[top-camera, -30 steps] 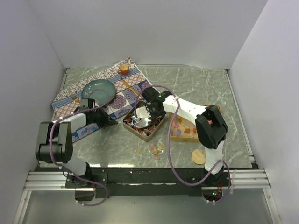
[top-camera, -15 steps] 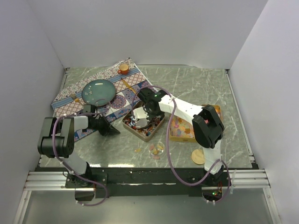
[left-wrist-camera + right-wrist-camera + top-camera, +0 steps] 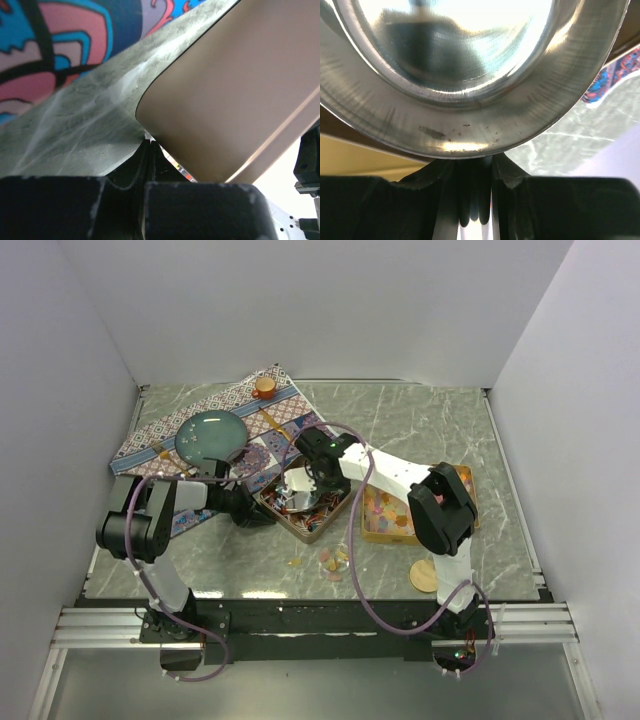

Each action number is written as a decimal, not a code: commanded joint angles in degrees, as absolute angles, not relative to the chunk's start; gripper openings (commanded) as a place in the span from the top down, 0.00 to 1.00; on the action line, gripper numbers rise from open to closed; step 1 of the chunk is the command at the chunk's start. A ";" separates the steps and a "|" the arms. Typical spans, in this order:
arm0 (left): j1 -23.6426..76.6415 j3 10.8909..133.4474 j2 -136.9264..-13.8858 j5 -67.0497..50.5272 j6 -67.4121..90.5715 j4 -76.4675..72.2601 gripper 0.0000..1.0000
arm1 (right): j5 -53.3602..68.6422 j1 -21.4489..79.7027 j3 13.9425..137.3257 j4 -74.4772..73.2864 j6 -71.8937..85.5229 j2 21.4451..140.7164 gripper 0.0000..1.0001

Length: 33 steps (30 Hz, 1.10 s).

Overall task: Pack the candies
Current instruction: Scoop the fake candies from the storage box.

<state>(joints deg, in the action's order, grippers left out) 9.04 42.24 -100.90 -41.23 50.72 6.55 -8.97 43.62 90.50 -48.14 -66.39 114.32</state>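
A gold tin (image 3: 322, 528) at the table's middle holds red-white-black candies (image 3: 322, 508). My right gripper (image 3: 314, 476) is shut on the rim of a shiny metal bowl (image 3: 296, 490), held tilted over this tin. In the right wrist view the bowl (image 3: 470, 75) fills the frame above my right gripper (image 3: 475, 161). My left gripper (image 3: 257, 510) lies low on the table, shut, with its tips at the tin's left corner. The left wrist view shows that gripper (image 3: 149, 143) against the tin's wall (image 3: 235, 90). A second gold tin (image 3: 377, 536) to the right holds pale candies (image 3: 392, 508).
A small clear dish (image 3: 336, 558) of pink-orange candies sits in front of the tins, with a loose piece (image 3: 295, 562) beside it. A cork disc (image 3: 424, 576) lies at front right. A patterned cloth (image 3: 250, 400) at back left carries a teal plate (image 3: 210, 435) and an orange cup (image 3: 265, 387).
My left gripper has slid right along the table up to the tin's left corner. My right gripper has stayed almost still with the metal bowl.
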 commanded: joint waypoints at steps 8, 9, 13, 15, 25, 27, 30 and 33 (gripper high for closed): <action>9.93 43.51 -102.22 -39.02 50.98 1.49 0.99 | 7.82 43.95 87.29 -41.85 -56.52 113.29 1.00; 9.93 43.59 -102.13 -38.76 50.89 1.49 0.99 | 8.08 43.95 85.62 -40.79 -56.08 112.94 1.00; 9.93 43.59 -101.87 -38.50 50.45 1.58 0.99 | 7.74 43.94 82.27 -35.09 -49.93 112.24 1.00; 9.93 43.68 -101.87 -38.32 50.27 1.58 0.99 | 7.47 43.77 81.04 -32.79 -46.60 112.15 1.00; 9.93 45.09 -103.36 -38.06 49.13 3.07 0.99 | 10.02 42.80 74.98 -23.56 -42.54 107.67 1.00; 9.84 45.18 -103.36 -37.97 49.13 3.16 0.99 | 10.63 42.71 73.31 -22.42 -41.23 106.26 1.00; 9.84 45.26 -103.27 -37.88 49.13 3.25 0.99 | 11.07 42.45 71.63 -21.36 -39.56 104.94 1.00; 9.84 45.53 -103.45 -37.97 48.87 3.52 0.99 | 10.81 42.28 71.10 -21.44 -38.76 104.33 1.00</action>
